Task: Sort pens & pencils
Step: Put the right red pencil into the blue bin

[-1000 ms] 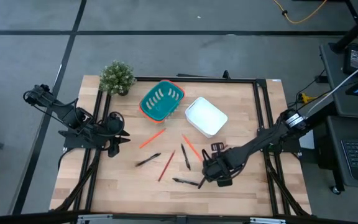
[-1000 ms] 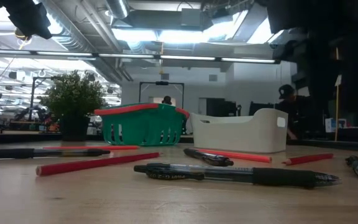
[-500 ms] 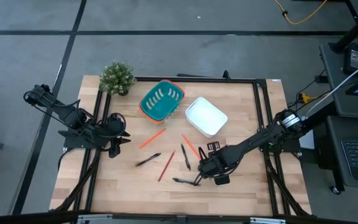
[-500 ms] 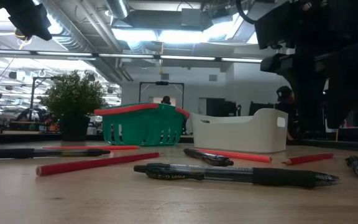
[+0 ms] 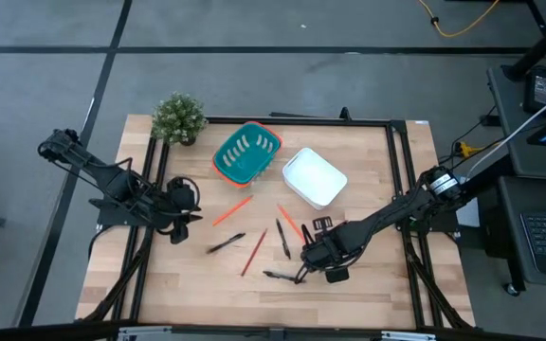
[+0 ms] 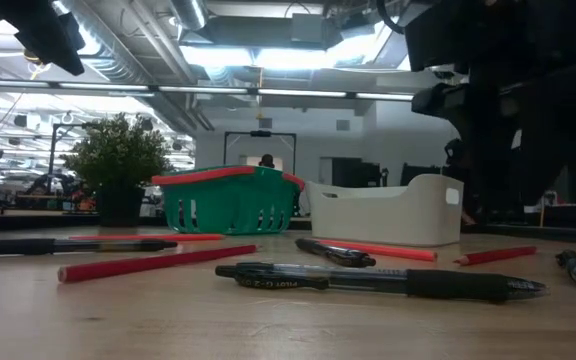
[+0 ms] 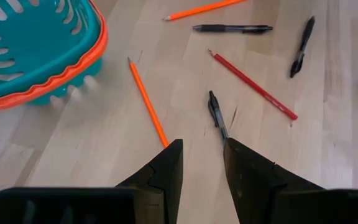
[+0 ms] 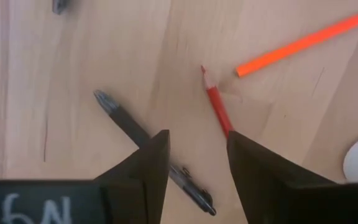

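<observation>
Near the front edge, my right gripper (image 5: pixel 303 263) is still hovering over the pens (image 5: pixel 283 276), fingers apart, holding nothing. Pencils (image 5: pixel 254 251) lie scattered mid-table. Left gripper (image 5: pixel 190 210): parted, advancing slightly. Sorting unstarted.

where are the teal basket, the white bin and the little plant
teal basket (image 5: pixel 245 154), high view, on its slotted floor.
white bin (image 5: pixel 315 177), high view, on the bare inside bottom.
little plant (image 5: pixel 178 116), high view, on the middle of its leaves.
</observation>
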You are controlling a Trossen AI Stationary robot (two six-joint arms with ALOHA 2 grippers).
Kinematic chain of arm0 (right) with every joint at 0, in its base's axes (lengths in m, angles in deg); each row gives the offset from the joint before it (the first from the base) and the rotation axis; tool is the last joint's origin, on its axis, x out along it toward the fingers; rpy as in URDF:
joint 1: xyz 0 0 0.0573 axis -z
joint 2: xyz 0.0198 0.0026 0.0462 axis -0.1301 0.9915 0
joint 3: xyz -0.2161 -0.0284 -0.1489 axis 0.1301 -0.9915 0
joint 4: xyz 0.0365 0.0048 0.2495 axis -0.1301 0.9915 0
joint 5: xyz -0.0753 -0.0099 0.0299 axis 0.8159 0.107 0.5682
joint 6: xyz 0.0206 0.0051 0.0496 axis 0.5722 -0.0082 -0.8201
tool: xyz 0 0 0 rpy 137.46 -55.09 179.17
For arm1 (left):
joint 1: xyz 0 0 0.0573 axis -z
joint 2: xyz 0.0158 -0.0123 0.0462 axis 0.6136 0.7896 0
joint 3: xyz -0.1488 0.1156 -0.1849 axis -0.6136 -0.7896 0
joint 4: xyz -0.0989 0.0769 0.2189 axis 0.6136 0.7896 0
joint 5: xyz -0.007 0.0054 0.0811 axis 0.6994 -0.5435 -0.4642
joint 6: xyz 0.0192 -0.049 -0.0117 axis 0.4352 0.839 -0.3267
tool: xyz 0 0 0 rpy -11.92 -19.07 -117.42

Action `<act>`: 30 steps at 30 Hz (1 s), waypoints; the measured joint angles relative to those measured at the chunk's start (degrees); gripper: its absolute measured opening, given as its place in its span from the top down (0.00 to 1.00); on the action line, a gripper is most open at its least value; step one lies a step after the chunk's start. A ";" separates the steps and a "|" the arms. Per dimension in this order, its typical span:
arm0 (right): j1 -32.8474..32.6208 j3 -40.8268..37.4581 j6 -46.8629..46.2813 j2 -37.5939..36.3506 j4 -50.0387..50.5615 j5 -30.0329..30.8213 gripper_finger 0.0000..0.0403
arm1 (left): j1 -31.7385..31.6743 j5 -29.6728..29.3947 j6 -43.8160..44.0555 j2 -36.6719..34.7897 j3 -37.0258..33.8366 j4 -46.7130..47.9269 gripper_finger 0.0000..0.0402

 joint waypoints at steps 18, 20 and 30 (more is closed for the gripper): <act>2.16 -5.32 5.32 1.79 -3.46 0.46 0.60 | 0.00 0.15 0.00 0.00 0.00 -0.15 0.73; 2.57 -6.53 6.45 1.79 -5.86 0.31 0.60 | 0.00 0.15 0.02 0.00 0.00 -0.21 0.73; 3.98 -10.14 6.76 1.38 -10.88 -1.76 0.60 | 0.00 0.15 0.07 0.00 0.00 -0.22 0.73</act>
